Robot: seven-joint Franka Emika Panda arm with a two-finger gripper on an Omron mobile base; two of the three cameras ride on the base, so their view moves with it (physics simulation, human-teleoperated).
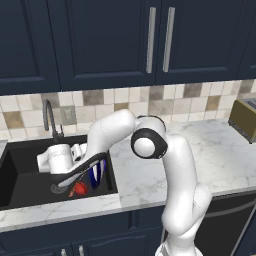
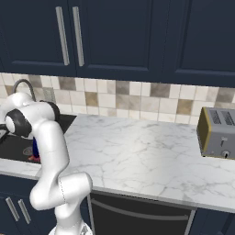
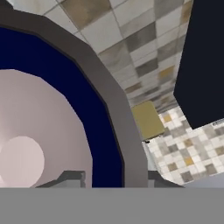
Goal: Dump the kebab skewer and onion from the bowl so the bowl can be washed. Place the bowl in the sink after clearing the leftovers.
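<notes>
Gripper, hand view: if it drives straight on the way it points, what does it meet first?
The round dark-blue-rimmed bowl with white inside: its rim sits between the tips of the gripper, right in line. Past it, probably the beige tiled backsplash, though depth is unclear.

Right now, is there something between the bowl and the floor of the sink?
Yes. The bowl, tipped on edge in the shut fingers, hangs over the sink, and the onion lies on the sink floor just below and beside it.

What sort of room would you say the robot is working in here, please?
A kitchen, rendered in simulation: a black sink with a curved faucet set in a white marble counter, a toaster, and dark blue cabinets above a tiled backsplash.
</notes>
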